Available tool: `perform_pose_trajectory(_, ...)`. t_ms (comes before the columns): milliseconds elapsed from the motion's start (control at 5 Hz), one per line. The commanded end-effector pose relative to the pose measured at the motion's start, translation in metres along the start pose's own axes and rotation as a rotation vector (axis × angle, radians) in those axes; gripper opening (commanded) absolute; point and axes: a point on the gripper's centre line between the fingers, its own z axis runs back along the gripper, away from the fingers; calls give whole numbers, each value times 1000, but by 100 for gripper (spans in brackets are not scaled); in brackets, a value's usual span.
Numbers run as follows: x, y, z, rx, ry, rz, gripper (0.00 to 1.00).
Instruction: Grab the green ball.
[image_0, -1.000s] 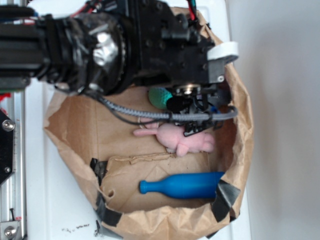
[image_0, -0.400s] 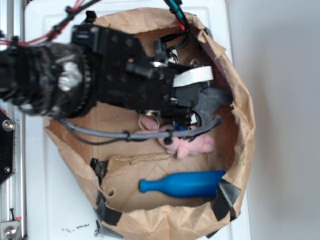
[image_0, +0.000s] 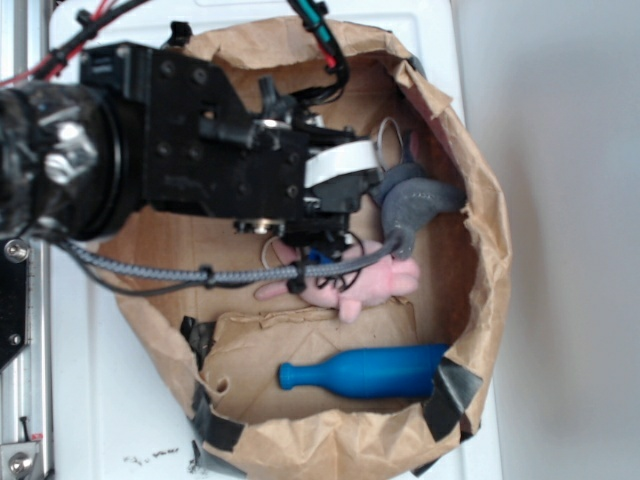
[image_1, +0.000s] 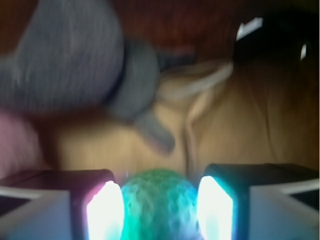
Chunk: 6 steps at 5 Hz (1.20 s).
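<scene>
Gripper: pads on both sides of green ball, seemingly clamped on it; grey plush beyond. Bag: bunny; blue pin.

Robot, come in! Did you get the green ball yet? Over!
Gripper straddling the green ball, one finger each side; closed or not, cannot tell. Grey plush toy just beyond, pink bunny beside. Nothing between fingers and ball.

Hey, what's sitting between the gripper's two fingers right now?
The green ball sits between the gripper's two fingers, seen in the wrist view. The exterior view hides it under the arm.
</scene>
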Motion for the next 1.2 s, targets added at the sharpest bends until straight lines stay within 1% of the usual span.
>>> perform_pose_trajectory(0,20,9,26,-28,-4,34,0)
perform_pose_trajectory(200,27,8,34,-48,3,62,0)
perform_pose_trajectory(400,32,15,62,-107,11,84,0)
perform_pose_trajectory(600,38,20,91,-130,13,85,0)
perform_pose_trajectory(800,39,26,121,-139,37,62,0)
perform_pose_trajectory(1000,41,26,147,-137,43,49,0)
